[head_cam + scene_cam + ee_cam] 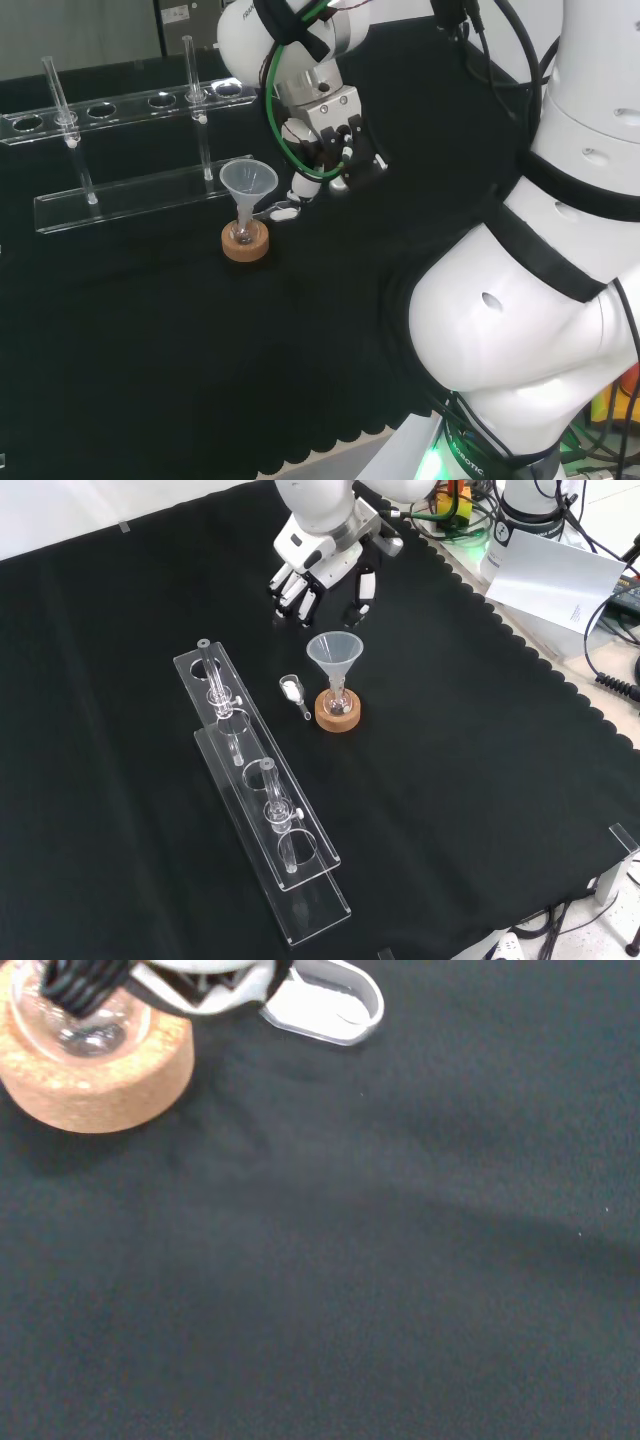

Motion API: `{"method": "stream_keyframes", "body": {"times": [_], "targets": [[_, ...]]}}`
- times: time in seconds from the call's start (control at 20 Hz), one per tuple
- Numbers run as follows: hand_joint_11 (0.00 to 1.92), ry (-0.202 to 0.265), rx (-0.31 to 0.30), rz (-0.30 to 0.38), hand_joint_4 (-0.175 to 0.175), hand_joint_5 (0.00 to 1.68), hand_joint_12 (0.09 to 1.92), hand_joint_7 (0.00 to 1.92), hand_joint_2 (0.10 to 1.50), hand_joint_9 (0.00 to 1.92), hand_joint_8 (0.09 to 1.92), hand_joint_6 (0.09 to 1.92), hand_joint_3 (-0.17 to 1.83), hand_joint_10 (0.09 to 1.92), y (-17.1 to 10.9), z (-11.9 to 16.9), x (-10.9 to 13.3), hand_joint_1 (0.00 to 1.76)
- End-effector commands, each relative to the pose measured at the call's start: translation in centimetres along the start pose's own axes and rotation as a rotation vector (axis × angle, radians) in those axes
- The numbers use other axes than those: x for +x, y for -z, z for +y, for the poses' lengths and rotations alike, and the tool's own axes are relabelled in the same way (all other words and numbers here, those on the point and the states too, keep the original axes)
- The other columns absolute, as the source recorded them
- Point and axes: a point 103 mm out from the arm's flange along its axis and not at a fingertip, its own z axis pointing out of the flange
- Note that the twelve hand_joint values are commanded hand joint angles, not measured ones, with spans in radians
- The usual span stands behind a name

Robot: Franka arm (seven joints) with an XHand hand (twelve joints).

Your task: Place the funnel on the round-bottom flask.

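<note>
Black cloth (480, 780) covers the bench, with a scalloped edge showing toward the right of the front view. On it the largest piece is a clear two-tier tube rack (262, 810), lying long and diagonal in the front view, with a couple of glass tubes standing in its holes.

The hand (318, 580) hangs above the cloth at the top of the front view, just beyond the funnel and apart from it. Its fingers (290, 592) point down toward the cloth, relaxed and slightly spread, with nothing between them. In the head view the hand (325, 150) sits to the right of the funnel, with its fingertips well clear of the cloth.

The funnel (333, 656) stands upright, its wide mouth facing up and its stem running straight down into the neck of the round-bottom flask (338, 702). The long axis is vertical. The small flask rests in a cork ring (337, 715) near the middle of the cloth, just to the right of the rack in the front view.

A small clear scoop (294, 692) lies flat on the cloth between the rack and the cork ring, close beside the ring, in the wrist view too (325, 1005).
</note>
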Motion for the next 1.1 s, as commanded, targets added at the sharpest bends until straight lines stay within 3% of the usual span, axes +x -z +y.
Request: {"method": "stream_keyframes", "body": {"times": [0.05,0.7,1.1], "targets": [[0.16,-0.006,-0.018,0.015,-0.017,0.67,1.42,0.09,0.7,0.45,0.72,0.77,0.65,0.7,-1.3,0.8,1.0,0.82],[0.17,0.002,-0.029,0.019,-0.023,0.68,1.41,0.09,0.7,0.46,0.72,0.8,0.63,0.7,-0.7,1.1,1.9,0.81],[0.18,-0.039,-0.053,-0.013,-0.023,0.77,1.41,0.09,0.72,0.46,0.73,0.84,0.63,0.7,0.6,1.4,3.2,0.78]]}}
